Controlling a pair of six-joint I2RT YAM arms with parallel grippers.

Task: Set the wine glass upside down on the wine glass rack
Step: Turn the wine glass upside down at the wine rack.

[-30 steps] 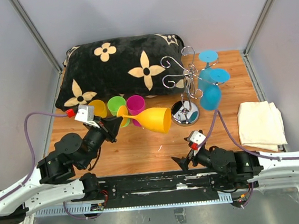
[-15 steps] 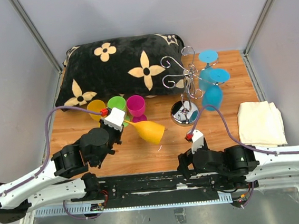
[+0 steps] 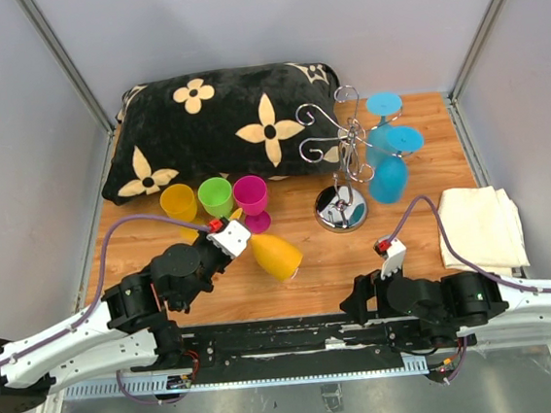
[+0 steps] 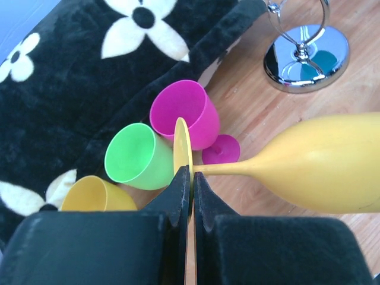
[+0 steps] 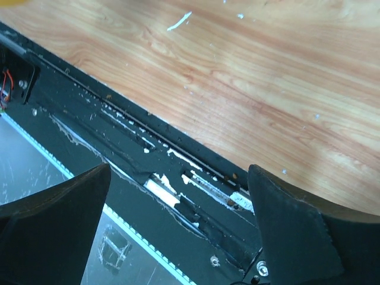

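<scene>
Wooden surface (image 3: 312, 279): chrome wire scroll-arm rack (image 3: 341, 161) sits just right of centre. Yellow plastic wine glass (image 3: 275, 255) has pulled back near-left of it, bowl tipping down. Looks like it's inverting, not hung yet. Left fingers (image 4: 178, 199) clamped on its foot; right fingers (image 5: 65, 208) apart, empty.

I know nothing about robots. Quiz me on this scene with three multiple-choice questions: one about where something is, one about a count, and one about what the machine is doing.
1. Where does the folded white cloth lie?
A. on the floor
B. on the right side of the table
C. inside a glass

2. How many coloured glasses stand in front of the pillow?
A. two
B. three
C. five

3. What are the jaws of the left arm doing?
A. open, empty
B. shut on the cloth
C. shut on the foot of the yellow wine glass

Answers:
1. B, the cloth lies right of the chrome rack.
2. B, one yellow, one green, one magenta.
3. C, the jaws pinch the foot's edge.
</scene>
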